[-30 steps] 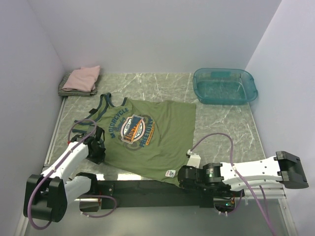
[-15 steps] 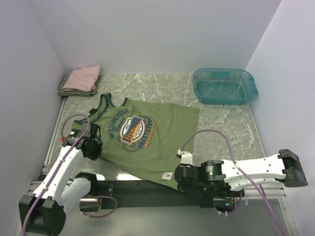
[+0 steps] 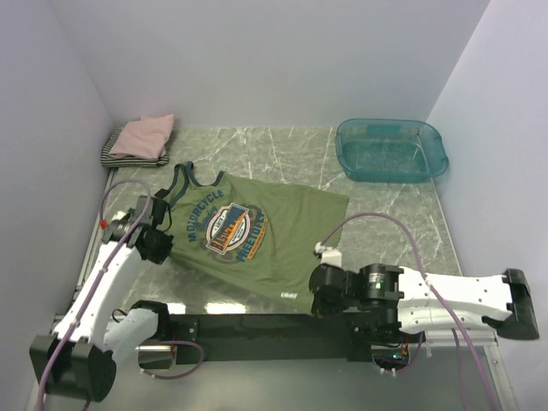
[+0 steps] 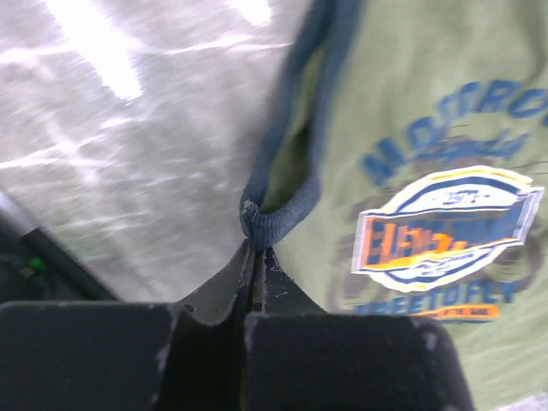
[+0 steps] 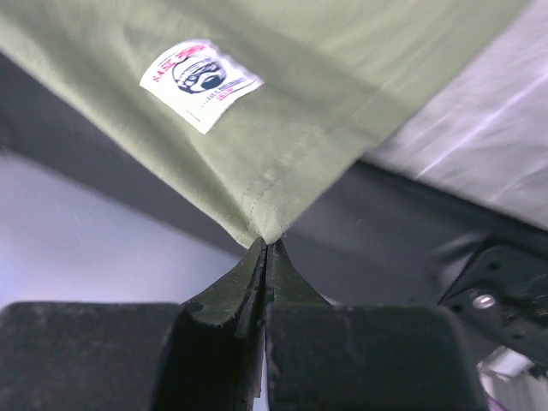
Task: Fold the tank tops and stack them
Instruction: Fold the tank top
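Looks like I'm starting the fold: the olive-green cloth tank top (image 3: 257,235) lies spread near-left of the see-through teal plastic tub (image 3: 392,150). My left gripper (image 4: 257,250) pinches its navy strap trim and my right gripper (image 5: 265,247) its hem corner. Next, I reckon, carry both over evenly.

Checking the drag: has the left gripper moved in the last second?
Yes. The left gripper, shut on the trim of the olive tank top, has shifted closer to the folded stack in the far-left corner.
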